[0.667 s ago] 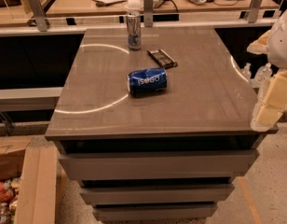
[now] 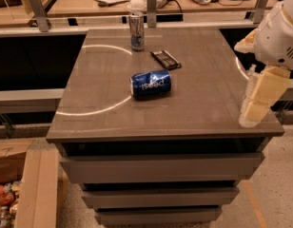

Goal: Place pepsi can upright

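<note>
The pepsi can (image 2: pixel 151 84) is dark blue with white lettering. It lies on its side near the middle of the grey table top (image 2: pixel 99 113), its silver top pointing left. My gripper (image 2: pixel 255 109) hangs at the table's right edge, well to the right of the can and apart from it. It holds nothing that I can see.
A taller slim silver-and-blue can (image 2: pixel 136 30) stands upright at the back of the table. A flat black object (image 2: pixel 166 59) lies just behind the pepsi can. Drawers sit below the table top. A cardboard box (image 2: pixel 13 184) stands on the floor at left. A desk with clutter runs behind.
My gripper has shifted slightly left, toward the table's right edge. The pepsi can has not moved.
</note>
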Controlling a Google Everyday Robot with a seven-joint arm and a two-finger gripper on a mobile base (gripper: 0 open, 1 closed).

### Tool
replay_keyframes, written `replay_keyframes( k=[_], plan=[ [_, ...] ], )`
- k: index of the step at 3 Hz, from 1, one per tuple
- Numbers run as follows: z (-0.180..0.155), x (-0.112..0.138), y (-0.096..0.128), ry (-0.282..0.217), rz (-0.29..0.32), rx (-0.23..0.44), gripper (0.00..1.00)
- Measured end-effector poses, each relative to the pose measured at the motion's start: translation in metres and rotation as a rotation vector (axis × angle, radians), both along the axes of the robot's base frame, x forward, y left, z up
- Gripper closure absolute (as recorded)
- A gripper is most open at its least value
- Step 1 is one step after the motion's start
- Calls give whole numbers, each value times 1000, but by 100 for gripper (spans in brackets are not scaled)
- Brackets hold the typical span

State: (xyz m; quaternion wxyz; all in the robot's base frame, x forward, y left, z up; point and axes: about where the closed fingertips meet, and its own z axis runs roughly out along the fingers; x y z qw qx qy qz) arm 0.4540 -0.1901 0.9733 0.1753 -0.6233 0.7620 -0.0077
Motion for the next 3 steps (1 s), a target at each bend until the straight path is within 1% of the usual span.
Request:
replay_keyframes(
  k=[1,2,3],
  plan=[
    [-7,25,25,6,57,47,0],
    [-20,68,64,18,99,65,0],
    [-28,92,88,28,139,48,0]
  ],
)
